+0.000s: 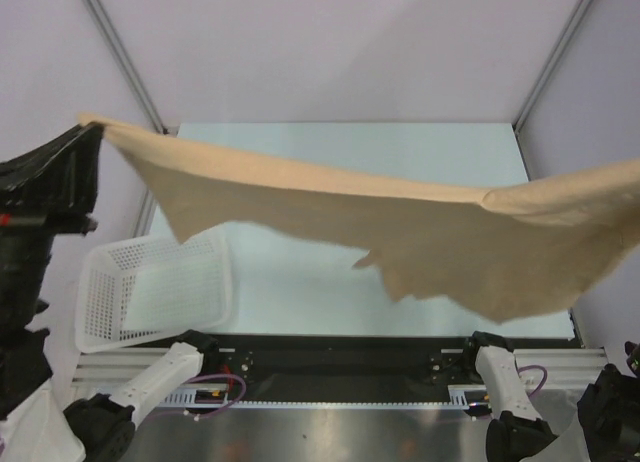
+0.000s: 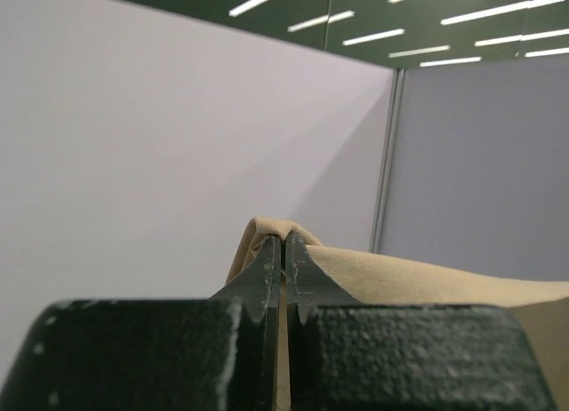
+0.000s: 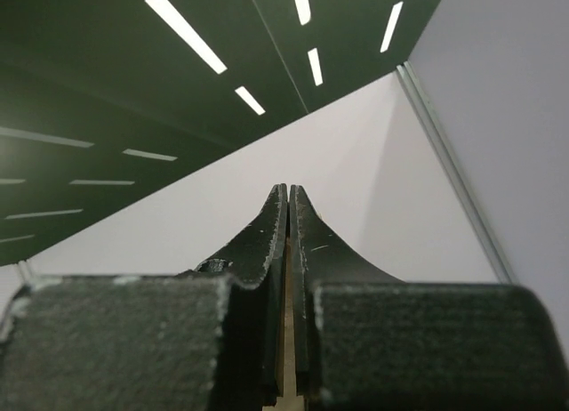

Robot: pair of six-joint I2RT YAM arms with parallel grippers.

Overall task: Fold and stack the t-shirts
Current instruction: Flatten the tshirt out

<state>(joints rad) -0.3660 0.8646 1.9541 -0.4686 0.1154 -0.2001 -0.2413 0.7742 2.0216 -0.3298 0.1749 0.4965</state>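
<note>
Tan t-shirt, held in the air above the bench and stretched from far left to right across the top view. Its upper edge runs as a taut line and the rest hangs below in a loose, uneven flap. The cloth is plain.

Left tool, raised at the left, is clenched on the shirt's left corner. In the left wrist view the two fingers meet on a small fold of tan cloth, which trails away to the right.

Right tool lies beyond the right edge of the top view, where the shirt's right end is cut off. In the right wrist view its jaws are pressed together, with a thin tan sliver pinched between them.

White lattice basket sits on the near left part of the bench, under the left span of the shirt and apart from it.

Hidden or unclear:
- The hanging cloth covers much of the bench's middle and right.
- Sleeves and neck opening cannot be told apart in the folds.
- The left arm's black body is cropped by the left edge.
- Both wrist views look upward at pale walls and ceiling light strips.
</note>
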